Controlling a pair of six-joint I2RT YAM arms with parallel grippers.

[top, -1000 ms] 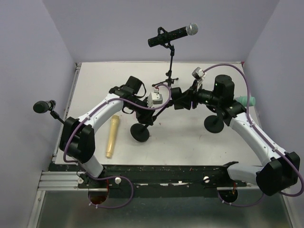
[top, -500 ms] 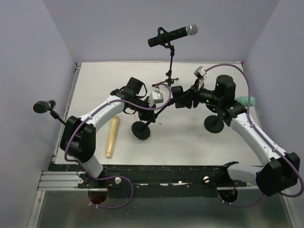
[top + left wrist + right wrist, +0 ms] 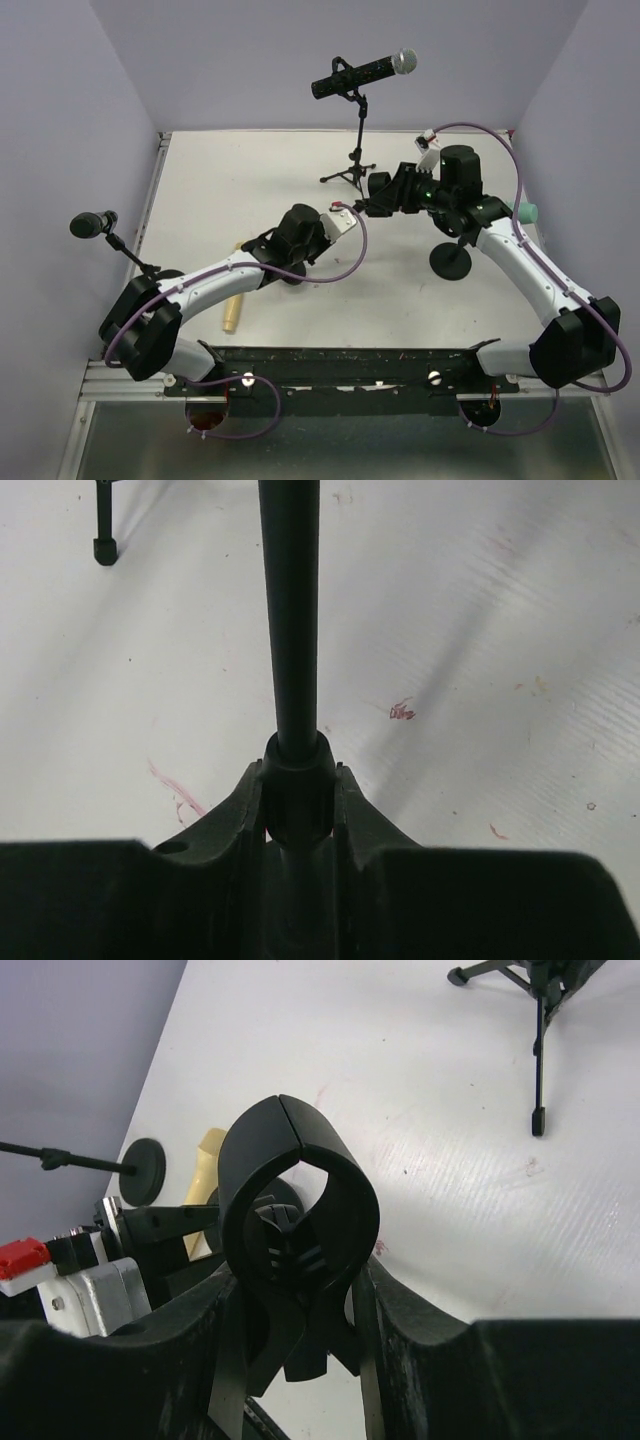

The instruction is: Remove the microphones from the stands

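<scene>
1. Black metal is now sitting in our left gripper (image 3: 298,790). A second ago this gripper was standing wide, and now it is pinching narrow on the stand pole (image 3: 290,610), which is running straight ahead of it over the table (image 3: 480,630).
2. Our left arm (image 3: 215,280) is now lying lower and more stretched than before.
3. Our right gripper (image 3: 300,1290) is staying clamped on the clip (image 3: 240,1160), a little lower than before. The clip is showing empty, and we are seeing the table through it.
4. We are finding the cream microphone (image 3: 231,315) lying flat on the table, well to the left of the left gripper and partly under that arm.
5. We are judging that the microphone is already out of the clip, and that both holds are now only steadying the stand pole.
</scene>
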